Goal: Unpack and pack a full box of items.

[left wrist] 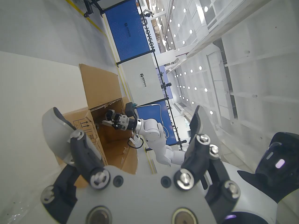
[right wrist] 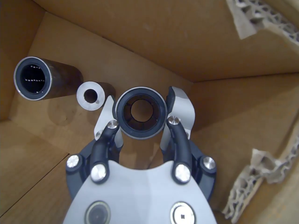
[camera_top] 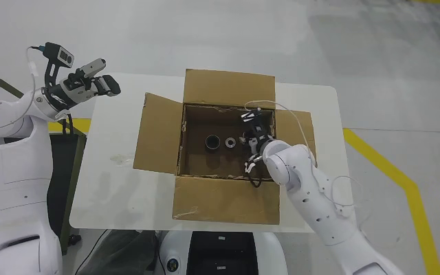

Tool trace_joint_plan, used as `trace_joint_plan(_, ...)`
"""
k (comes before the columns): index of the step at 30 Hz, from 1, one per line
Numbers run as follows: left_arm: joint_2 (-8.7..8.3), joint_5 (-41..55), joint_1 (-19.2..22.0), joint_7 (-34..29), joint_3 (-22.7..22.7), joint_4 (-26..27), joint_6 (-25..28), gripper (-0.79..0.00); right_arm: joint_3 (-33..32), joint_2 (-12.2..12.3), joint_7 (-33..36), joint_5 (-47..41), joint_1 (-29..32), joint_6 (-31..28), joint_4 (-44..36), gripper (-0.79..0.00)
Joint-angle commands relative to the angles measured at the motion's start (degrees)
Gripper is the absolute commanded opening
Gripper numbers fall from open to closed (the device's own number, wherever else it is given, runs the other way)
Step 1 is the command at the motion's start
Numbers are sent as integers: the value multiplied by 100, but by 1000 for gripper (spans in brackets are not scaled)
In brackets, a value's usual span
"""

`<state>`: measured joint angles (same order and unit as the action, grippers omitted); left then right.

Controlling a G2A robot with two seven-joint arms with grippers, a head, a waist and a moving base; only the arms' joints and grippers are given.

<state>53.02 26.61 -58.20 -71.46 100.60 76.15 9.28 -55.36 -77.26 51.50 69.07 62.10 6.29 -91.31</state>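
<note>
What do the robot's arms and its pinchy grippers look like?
The left arm and right arm are smooth, round and white; a thin white cable loops by the right one. Each gripper, like the right gripper, has a grey plate, black links with shiny silver bolts, and two pale grey fingers with black pads.

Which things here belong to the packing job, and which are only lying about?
Job: cardboard box, dark tube, small silver sleeve, held cylinder in the right gripper, open left gripper.
Only about: white table, yellow floor line, blue panels.
</note>
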Motion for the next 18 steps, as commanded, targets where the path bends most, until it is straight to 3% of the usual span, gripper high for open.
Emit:
trace_joint_plan(1,0,0,0,0,0,0,0,0,-1,-6,0,4,2,-7,29,-514)
trace_joint_plan(4,0,0,0,0,0,0,0,0,-20,-14,-1,-3,7,7,61,-489)
trace_joint_plan(12,0,0,0,0,0,0,0,0,-90,-14,-25,48,117,11,-54,-332)
trace_joint_plan(16,0,0,0,0,0,0,0,0,-77,-21,-28,78,147,-26,-124,-194)
trace_joint_plan(18,0,0,0,0,0,0,0,0,-69,-26,-32,100,160,-32,-174,-197)
